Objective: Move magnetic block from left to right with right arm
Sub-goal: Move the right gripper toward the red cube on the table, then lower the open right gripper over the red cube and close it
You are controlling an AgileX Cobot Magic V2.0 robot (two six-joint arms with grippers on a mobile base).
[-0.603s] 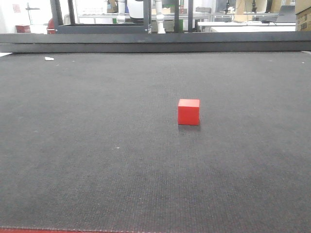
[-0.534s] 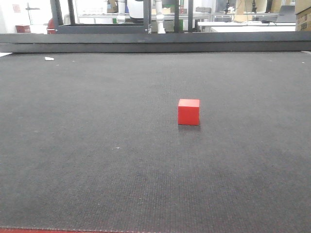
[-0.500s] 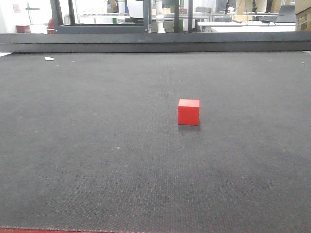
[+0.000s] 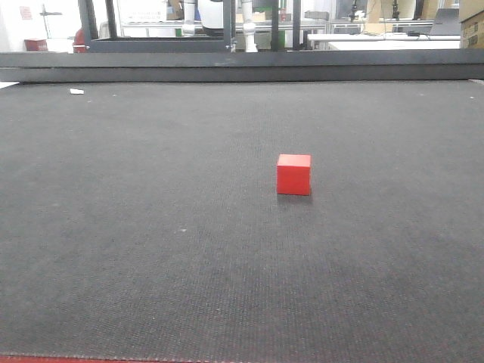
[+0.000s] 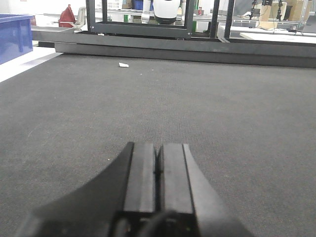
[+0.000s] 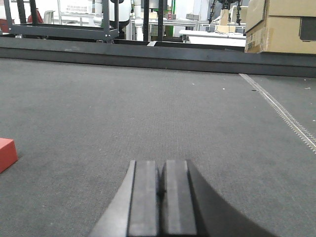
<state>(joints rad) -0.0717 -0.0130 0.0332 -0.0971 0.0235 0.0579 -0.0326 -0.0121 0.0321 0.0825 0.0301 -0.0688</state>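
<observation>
**Block** [image 4: 293,175], magnetic cube, one item.

**Handling (judged):**
- Rigid and solid-looking, probably light, not fragile.
- The matte faces should give fair friction and are unlikely to slip.
- The sides are flat and parallel with sharp edges. Take it across two opposite upright faces at mid-height, with the jaws square to them. A hold across corners would likely twist it.
- Its magnetism may pull toward steel parts, but nothing here shows whether it does.

**Appearance:** Bright red and plain, with no marks. The top face reads slightly lighter than the front.

**Location:**
- Front view: sits flat on the dark woven counter [image 4: 151,227], just right of centre, with nothing touching it.
- Right wrist view: only a corner shows [image 6: 6,154], at the left edge below mid-frame.
- Left wrist view: absent.

**Right gripper** [image 6: 160,170]: jaws pressed together and empty, well above the counter. The block lies well to its left in frame. It would need to open before any grasp.

**Left gripper** [image 5: 158,153]: jaws together and empty.
</observation>
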